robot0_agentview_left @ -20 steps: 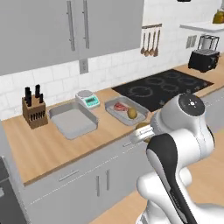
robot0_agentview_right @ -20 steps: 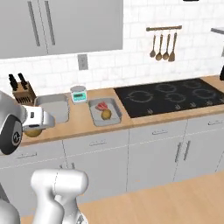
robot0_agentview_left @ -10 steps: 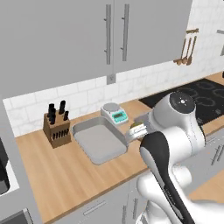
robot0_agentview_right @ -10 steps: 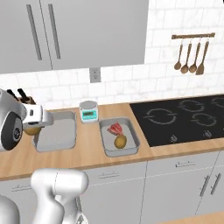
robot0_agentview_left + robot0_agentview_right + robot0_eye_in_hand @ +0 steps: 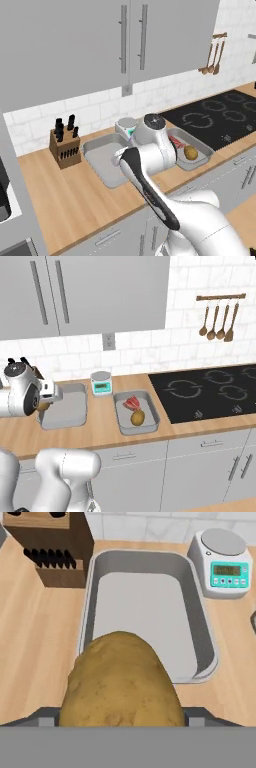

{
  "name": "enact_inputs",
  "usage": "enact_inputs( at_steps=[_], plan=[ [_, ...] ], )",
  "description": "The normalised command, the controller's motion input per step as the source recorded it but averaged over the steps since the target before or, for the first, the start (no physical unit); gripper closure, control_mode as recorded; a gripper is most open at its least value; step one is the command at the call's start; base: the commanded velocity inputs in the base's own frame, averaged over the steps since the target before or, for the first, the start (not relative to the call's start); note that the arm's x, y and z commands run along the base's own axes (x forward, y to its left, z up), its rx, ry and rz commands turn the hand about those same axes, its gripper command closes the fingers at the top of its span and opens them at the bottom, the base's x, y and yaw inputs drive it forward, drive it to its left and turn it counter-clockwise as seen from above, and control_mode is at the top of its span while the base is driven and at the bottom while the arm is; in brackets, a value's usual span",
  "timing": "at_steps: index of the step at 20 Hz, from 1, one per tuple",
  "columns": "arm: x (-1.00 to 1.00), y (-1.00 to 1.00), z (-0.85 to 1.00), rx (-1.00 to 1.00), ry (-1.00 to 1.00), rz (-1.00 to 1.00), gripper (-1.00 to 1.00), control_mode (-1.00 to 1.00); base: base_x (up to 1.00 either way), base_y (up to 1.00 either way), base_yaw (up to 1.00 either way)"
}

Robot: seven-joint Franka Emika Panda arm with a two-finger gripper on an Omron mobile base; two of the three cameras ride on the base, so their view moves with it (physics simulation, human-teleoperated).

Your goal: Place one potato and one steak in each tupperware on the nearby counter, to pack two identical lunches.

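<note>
Tupperware [image 5: 202,637], the empty one, lies on the counter [image 5: 75,200] just beside the knife block [image 5: 52,549] on one side and near the scale [image 5: 225,564] on the other. The second tupperware [image 5: 152,416], past the scale from the empty one, already has a steak [image 5: 132,403] and a potato [image 5: 138,417] in it. The claw [image 5: 120,719] is clamped on another potato [image 5: 120,682], held above the near rim of the empty tupperware.

Step in hand, as judged: carrying this potato to the empty tupperware. Next move calls for advancing over the tray floor, lowering, then spreading the jaws. A steak would remain to fetch.
</note>
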Motion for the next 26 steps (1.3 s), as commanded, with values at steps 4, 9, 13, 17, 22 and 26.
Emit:
enact_inputs(
  at_steps=[4,9,13,17,22,26],
  plan=[
    [1.0,0.32,-0.67,0.0,0.09,0.01,1.0,-1.0,0.0,0.0,0.0],
    [1.0,0.21,-0.41,0.0,0.04,0.0,-1.0,-1.0,0.0,0.0,0.0],
    [1.0,0.22,-0.39,0.0,0.05,0.0,-1.0,-1.0,0.0,0.0,0.0],
    [0.85,0.08,-0.12,0.0,0.0,-0.01,-1.0,-1.0,0.0,0.0,0.0],
    [0.29,0.26,0.43,0.0,0.0,-0.08,-1.0,-1.0,0.0,0.0,0.0],
    [-0.43,0.14,0.88,0.0,0.0,-0.06,-1.0,-1.0,0.0,0.0,0.0]
  ],
)
